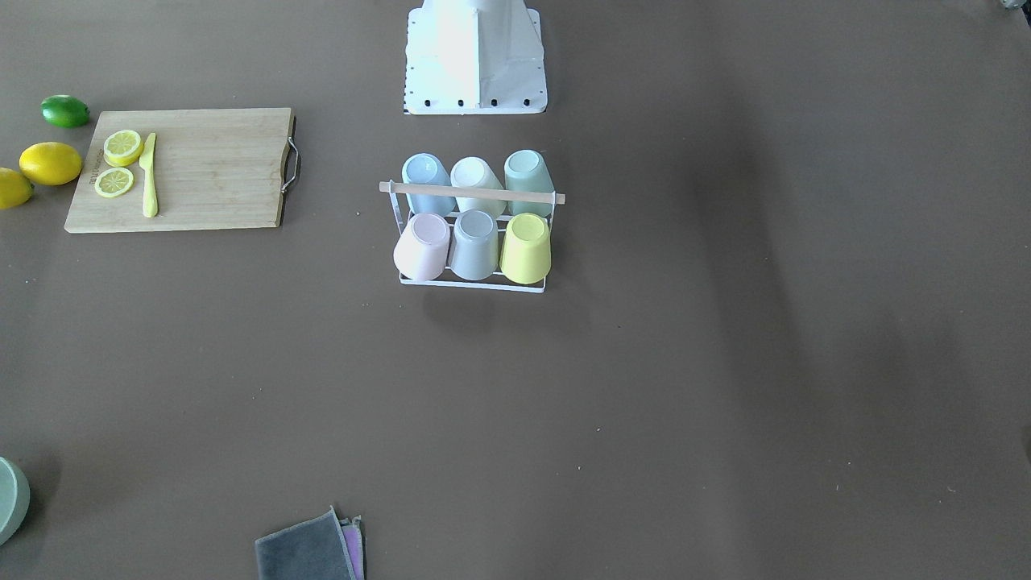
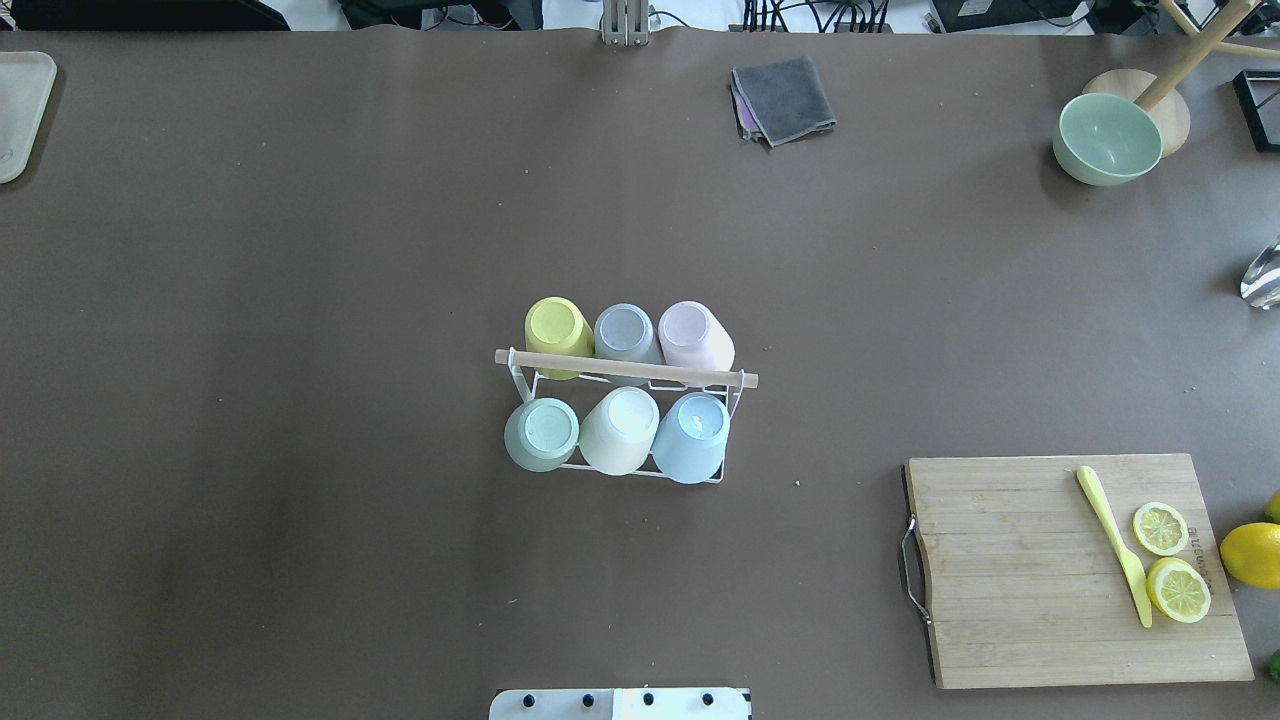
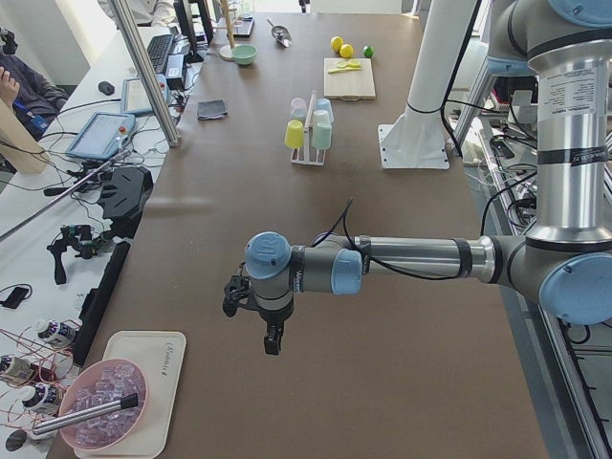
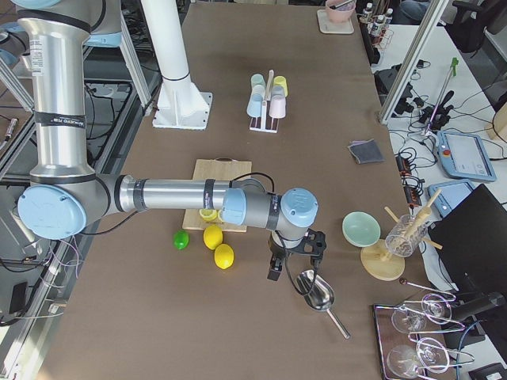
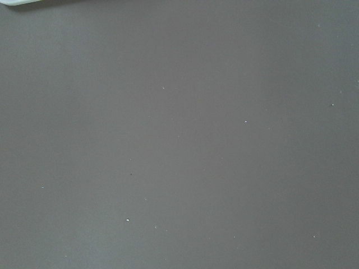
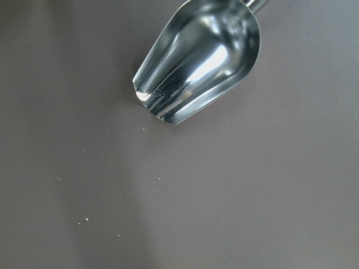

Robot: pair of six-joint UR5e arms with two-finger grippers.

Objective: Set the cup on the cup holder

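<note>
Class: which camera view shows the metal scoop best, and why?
Right wrist-mounted: the scoop is close and sharp, though its handle is cropped. Exterior right shows it whole but small; overhead, only a sliver at the edge; exterior left, a distant speck. Front-facing and left wrist views miss it.

The table (image 2: 300,250) is matt brown, the cup holder (image 2: 625,368) white wire and pale wood, the cups (image 2: 620,432) smooth matt, the scoop (image 6: 196,61) mirror-bright metal.

Bamboo cutting board (image 2: 1040,570) sits near-right, with two lemon slices (image 2: 1160,528) and a yellow knife (image 2: 1112,545) on it. Just off its right edge are two whole lemons (image 1: 51,163) and a lime (image 1: 64,111). The far side has a folded gray cloth (image 2: 785,97), and there's a green bowl (image 2: 1108,138) far right. Shiny metal scoop (image 6: 196,59) lies out at the right end too.
</note>
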